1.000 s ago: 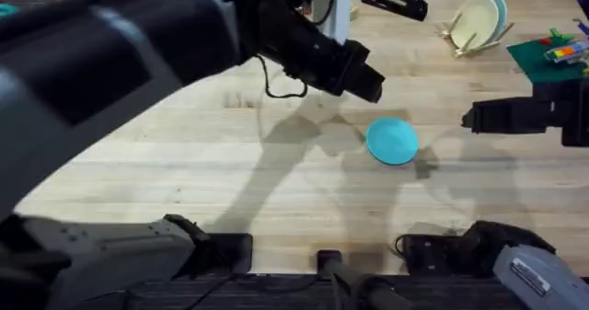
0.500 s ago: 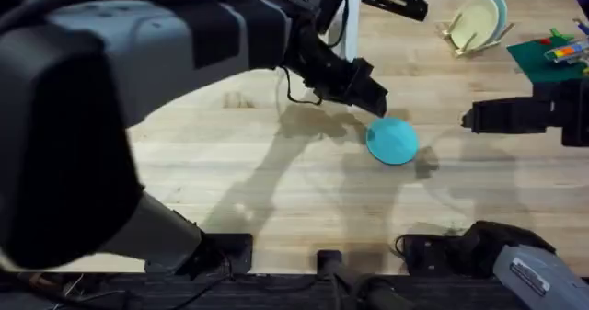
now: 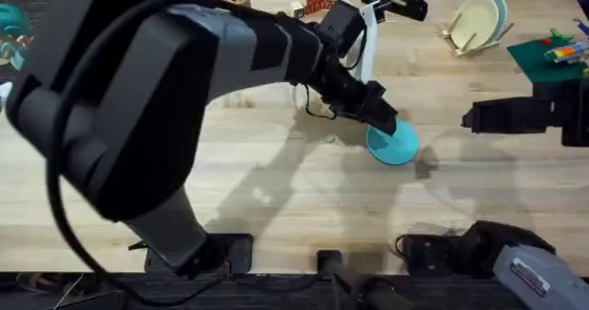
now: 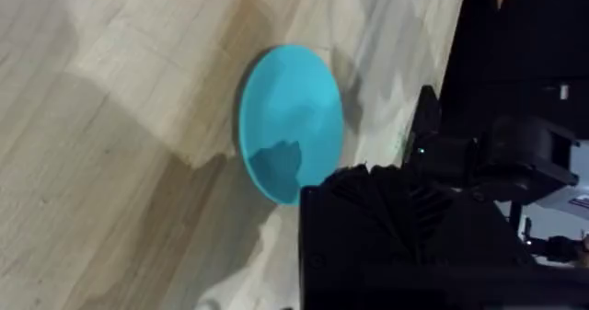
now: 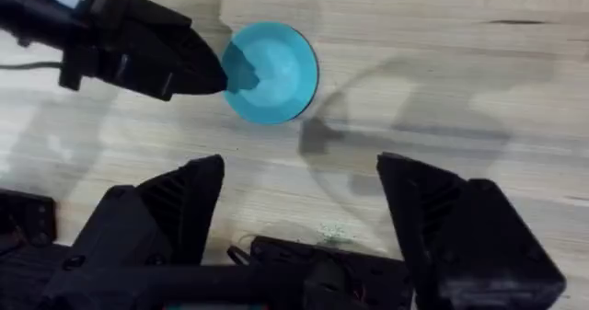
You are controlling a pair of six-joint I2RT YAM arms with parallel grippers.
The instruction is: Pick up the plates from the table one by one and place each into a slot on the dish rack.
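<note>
Right claw: about midway between the table's near and far sides, off to the right of the teal plate; its two black fingers stand wide apart with nothing between them.
Teal plate: lies flat on the table near the middle, face up; being round, it shows no long axis.
Left claw: reaches in from the left and its tip sits over the plate's far-left rim; I cannot tell whether the fingers are spread or closed, nor whether they touch the plate.
Hidden part: the claw tip covers that patch of the plate's rim.
Dish rack: far beyond the teal plate, toward the right corner.
Rack contents: a cream plate stands on edge, with a pale blue plate behind it, mostly hidden.
</note>
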